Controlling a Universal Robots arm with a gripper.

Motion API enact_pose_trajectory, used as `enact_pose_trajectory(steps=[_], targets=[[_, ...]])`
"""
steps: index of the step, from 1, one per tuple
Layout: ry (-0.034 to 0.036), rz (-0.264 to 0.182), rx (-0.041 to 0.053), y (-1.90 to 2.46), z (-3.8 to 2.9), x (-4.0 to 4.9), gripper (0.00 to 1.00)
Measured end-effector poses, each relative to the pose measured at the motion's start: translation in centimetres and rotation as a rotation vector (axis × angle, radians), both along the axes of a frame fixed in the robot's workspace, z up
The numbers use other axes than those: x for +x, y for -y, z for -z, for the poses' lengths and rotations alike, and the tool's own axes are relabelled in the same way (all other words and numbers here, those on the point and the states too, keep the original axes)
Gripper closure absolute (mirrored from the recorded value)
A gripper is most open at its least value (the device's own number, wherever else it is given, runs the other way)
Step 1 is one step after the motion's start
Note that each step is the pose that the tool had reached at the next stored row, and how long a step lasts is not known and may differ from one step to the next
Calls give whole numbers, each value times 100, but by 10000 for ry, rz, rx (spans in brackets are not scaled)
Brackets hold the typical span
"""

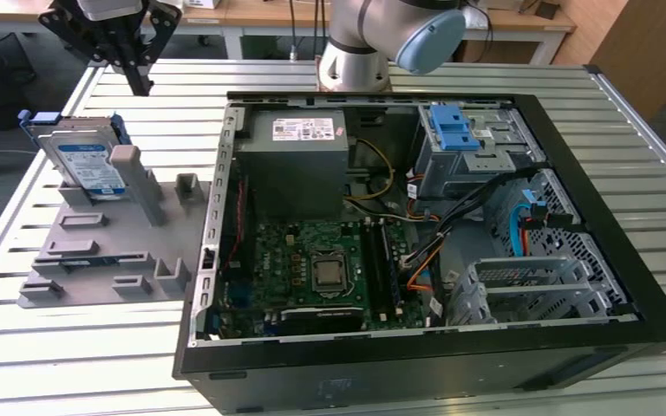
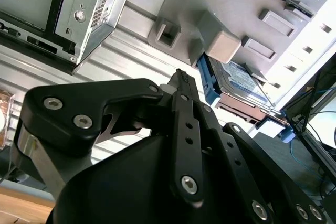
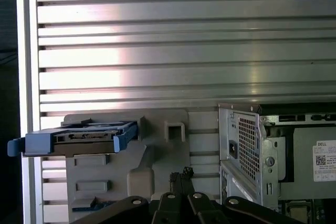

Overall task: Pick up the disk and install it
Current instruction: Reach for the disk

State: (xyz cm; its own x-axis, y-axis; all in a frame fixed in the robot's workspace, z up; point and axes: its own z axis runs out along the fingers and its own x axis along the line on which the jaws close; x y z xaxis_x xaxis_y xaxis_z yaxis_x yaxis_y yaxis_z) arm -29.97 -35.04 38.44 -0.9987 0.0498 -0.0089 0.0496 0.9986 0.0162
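A robotics lab or workshop: slatted aluminium bench [image 1: 67,364], opened computer tower [image 1: 426,368], wooden desks [image 1: 264,13] behind

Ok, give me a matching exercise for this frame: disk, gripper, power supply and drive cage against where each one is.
1. disk
2. gripper
3. power supply
4. drive cage

a. inside the case, white sticker on top
b. in the air over the table, shut, empty
c. standing in the grey holder, outside the case
d. inside the case, light-blue latch on top

Pairs: 1-c, 2-b, 3-a, 4-d
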Motion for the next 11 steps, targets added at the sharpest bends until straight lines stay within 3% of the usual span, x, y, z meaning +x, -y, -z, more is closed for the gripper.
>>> enact_pose_trajectory(steps=[11], targets=[[0, 0, 0, -4, 1, -70, 89]])
